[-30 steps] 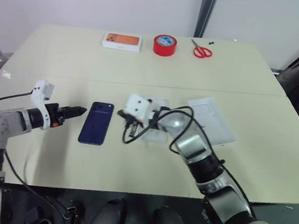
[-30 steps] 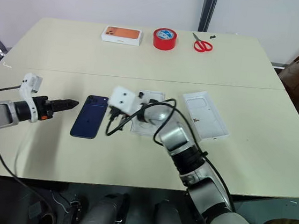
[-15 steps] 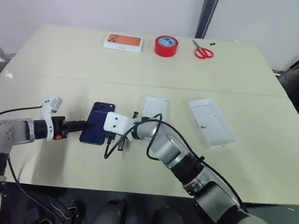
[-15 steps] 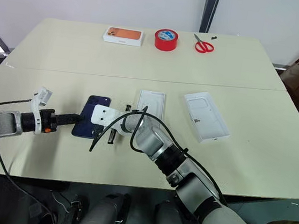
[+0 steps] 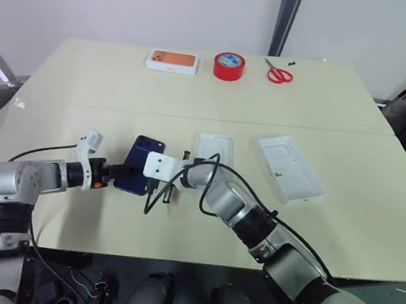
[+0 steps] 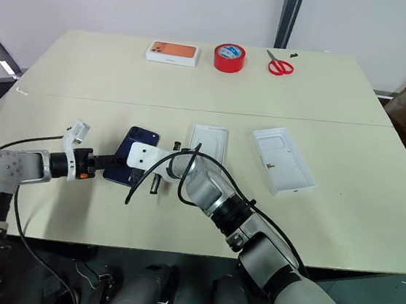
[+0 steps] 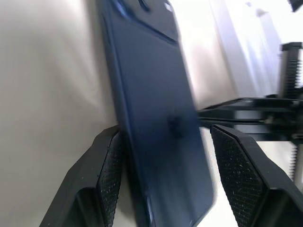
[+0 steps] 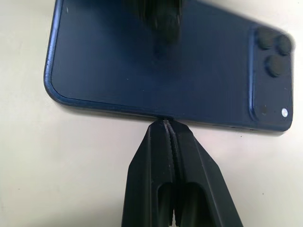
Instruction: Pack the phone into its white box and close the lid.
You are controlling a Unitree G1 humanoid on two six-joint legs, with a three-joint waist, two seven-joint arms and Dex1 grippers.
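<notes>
Two grippers meet at the phone (image 5: 140,175), centre-left of frame: left gripper (image 7: 163,151) jaws wide astride it, right gripper (image 8: 165,124) jaws pressed together at its edge.

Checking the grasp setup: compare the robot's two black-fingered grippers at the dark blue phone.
The left gripper is open, its fingers straddling one end of the dark navy-blue glossy phone; the right gripper is shut, its tips pressed together at the phone's long edge. The left comes from the robot's left side, the right from the opposite side. Both sit low at the phone on the table.
</notes>
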